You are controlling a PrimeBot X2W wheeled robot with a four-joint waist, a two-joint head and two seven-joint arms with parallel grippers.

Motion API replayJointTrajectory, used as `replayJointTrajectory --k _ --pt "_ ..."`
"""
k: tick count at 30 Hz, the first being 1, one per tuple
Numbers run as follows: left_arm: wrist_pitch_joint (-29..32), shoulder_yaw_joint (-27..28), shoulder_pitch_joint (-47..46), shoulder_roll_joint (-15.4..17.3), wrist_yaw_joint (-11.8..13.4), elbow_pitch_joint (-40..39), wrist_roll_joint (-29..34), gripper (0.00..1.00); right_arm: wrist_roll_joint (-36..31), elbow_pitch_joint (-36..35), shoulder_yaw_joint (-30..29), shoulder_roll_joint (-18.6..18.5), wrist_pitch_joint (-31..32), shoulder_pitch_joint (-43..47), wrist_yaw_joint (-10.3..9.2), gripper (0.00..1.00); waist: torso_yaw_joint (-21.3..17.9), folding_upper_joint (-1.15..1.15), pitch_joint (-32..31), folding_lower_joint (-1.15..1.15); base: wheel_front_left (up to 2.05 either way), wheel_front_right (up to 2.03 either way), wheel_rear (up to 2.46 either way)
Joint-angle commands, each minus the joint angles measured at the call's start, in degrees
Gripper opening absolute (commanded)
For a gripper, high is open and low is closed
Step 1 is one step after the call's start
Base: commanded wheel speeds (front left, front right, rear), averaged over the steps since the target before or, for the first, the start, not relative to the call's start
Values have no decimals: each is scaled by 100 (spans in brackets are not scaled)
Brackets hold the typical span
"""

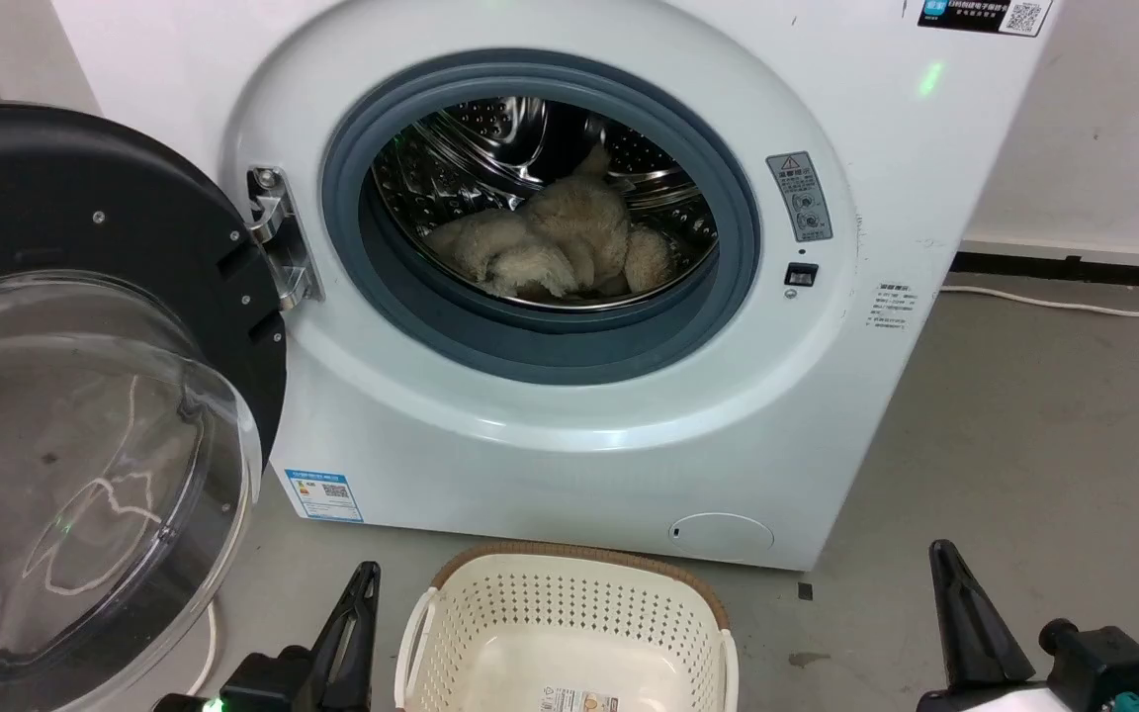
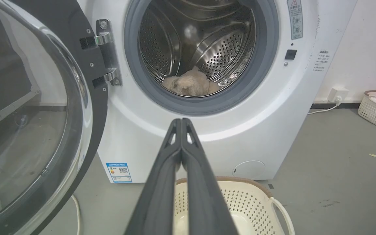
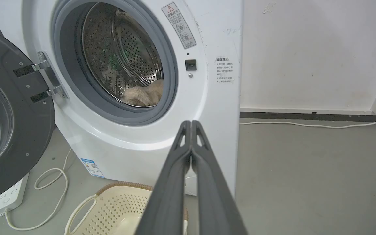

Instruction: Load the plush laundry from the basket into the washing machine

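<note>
Head view, from the left of the washing machine (image 1: pixel 550 465): its round door (image 1: pixel 115 247) hangs wide open on the hinge, the clear bulge facing the robot. Below that door a power strip (image 3: pixel 10 195) and a looped cable (image 3: pixel 49 182) lie on the floor (image 1: pixel 1024 445). The left pincer (image 2: pixel 181 121) sits low in front of the machine, fingers pressed together with nothing between them. Just right of it, the basket (image 1: pixel 579 603) stands on the floor against the foot of the machine, with a paper label showing on its bottom. Above it, inside the machine, the stuffed toy (image 1: pixel 560 247) lies on the bottom of the drum (image 1: pixel 490 138), behind the grey seal (image 1: pixel 550 346). So the loading looks done. Right of the basket, the right pincer (image 3: pixel 191 123) is likewise closed on nothing and well clear of the machine. The risks now seem to lie in closing up. The toy sits toward the front of the drum, so a limb could flop onto the seal and get trapped by the door. An arm reaching for the door could also knock the basket. The wheels could catch the cable if the robot rolls left.
</note>
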Motion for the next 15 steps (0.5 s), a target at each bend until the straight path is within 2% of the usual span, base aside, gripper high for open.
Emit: replayJointTrajectory --k 1,15 --pt "29 12 -12 -6 6 -13 11 0 -17 -15 0 0 27 -9 0 0 -3 0 1 0 0 0 0" --pt "193 81 -74 -37 35 -76 69 0 -114 -98 9 -2 192 -57 1 0 -45 0 12 0 0 0 0"
